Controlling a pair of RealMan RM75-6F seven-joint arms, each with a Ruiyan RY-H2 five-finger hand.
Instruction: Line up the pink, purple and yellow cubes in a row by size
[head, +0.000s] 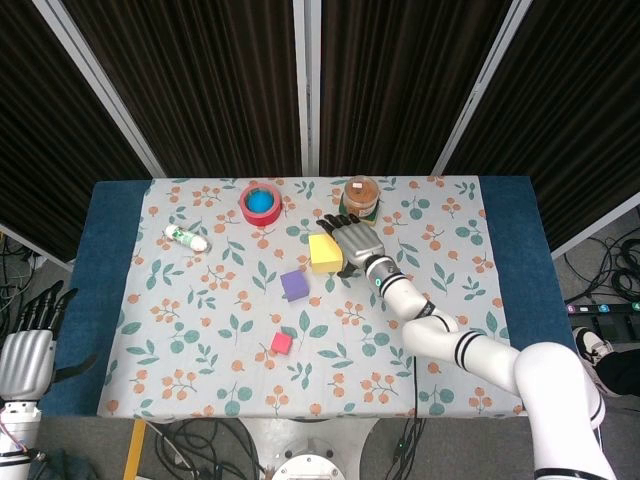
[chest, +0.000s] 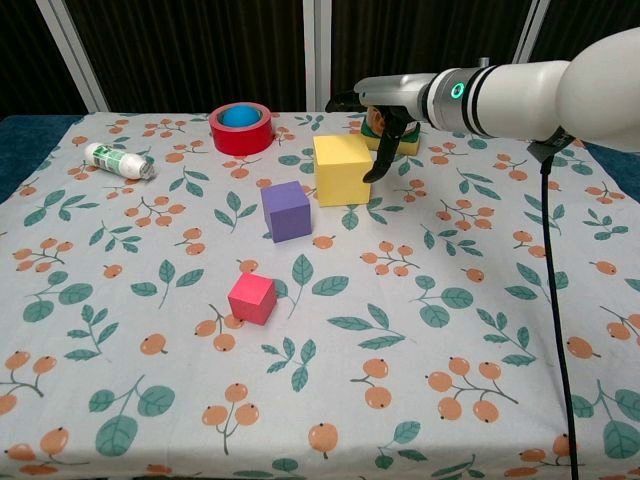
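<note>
Currently the floral tablecloth (chest: 480, 330) carries the yellow cube (chest: 342, 169), resting flat just behind and right of the purple cube (chest: 287, 210). The right hand (chest: 385, 110) sits against the yellow cube's right side with fingers spread, not clamping it. Directly behind that hand stands a jar (head: 360, 193), partly masked in the chest view. A red tape roll (chest: 241, 127) and a white bottle (chest: 119, 160) lie farther left. The pink cube (chest: 251, 297) sits nearest. Only the head view shows the left hand (head: 27, 350), off the table, fingers apart, holding nothing.
</note>
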